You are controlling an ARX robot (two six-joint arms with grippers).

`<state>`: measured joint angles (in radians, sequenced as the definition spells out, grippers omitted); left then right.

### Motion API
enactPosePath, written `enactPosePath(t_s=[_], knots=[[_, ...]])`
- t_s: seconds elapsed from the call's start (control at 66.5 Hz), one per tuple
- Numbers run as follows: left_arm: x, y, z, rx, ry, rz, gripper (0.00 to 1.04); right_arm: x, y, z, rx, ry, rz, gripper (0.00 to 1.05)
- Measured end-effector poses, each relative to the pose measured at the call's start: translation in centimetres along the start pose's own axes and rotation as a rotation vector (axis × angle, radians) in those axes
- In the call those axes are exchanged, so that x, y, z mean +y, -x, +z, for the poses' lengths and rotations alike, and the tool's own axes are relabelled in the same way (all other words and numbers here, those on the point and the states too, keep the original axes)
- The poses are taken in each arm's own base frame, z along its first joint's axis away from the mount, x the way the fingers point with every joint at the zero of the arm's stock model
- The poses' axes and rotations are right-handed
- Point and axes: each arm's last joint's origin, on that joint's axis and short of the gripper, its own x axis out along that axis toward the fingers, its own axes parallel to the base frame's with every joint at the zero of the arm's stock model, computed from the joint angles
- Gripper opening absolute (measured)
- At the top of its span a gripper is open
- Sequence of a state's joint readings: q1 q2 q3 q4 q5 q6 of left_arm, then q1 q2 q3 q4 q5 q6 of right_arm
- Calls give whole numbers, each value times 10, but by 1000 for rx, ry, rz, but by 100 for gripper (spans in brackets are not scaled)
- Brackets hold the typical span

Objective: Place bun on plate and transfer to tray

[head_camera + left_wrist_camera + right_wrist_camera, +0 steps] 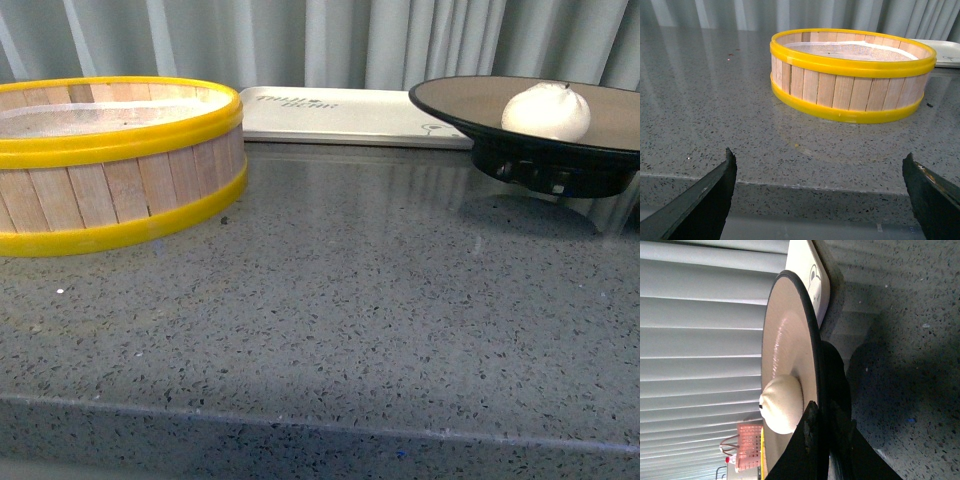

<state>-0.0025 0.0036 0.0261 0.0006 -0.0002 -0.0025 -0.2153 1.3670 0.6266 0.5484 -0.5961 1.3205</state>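
The tan plate point(470, 100) with a black rim and foot is at the right, apparently just above the grey counter, with its shadow under it. The white bun point(546, 110) rests at about its middle. My right gripper point(822, 412) is shut on the plate's point(785, 340) black rim, right beside the bun point(782, 405). The cream tray point(340, 115) lies at the back, its right end behind the plate's left edge, and it also shows in the right wrist view point(812, 270). My left gripper point(819, 155) is open and empty over the counter's front edge. Neither gripper shows in the front view.
A round wooden steamer basket point(110, 165) with yellow rims stands at the left, ahead of my left gripper in the left wrist view point(850, 75). The grey speckled counter point(350, 300) runs to a front edge. Grey curtains hang behind.
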Motion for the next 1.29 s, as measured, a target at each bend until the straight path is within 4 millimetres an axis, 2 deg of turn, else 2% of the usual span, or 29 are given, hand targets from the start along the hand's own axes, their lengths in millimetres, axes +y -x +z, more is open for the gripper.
enactPosePath(t_s=[0.241,0.436,0.527,0.662,0.782,0.873,1.053,1.294], knots=[[0,0,0,0,0,0,98,8,-1,5,-6,29,61,3],[0,0,0,0,0,0,98,24,-16,26,-30,29,85,3],[0,0,0,0,0,0,98,42,-35,47,-50,18,105,3],[0,0,0,0,0,0,98,59,-59,59,-61,9,96,3],[0,0,0,0,0,0,98,71,-89,68,-31,0,81,3],[0,0,0,0,0,0,98,74,-117,73,-5,-13,61,3],[0,0,0,0,0,0,98,73,-159,79,15,-36,19,3],[0,0,0,0,0,0,98,75,-194,78,57,-16,-2,3]])
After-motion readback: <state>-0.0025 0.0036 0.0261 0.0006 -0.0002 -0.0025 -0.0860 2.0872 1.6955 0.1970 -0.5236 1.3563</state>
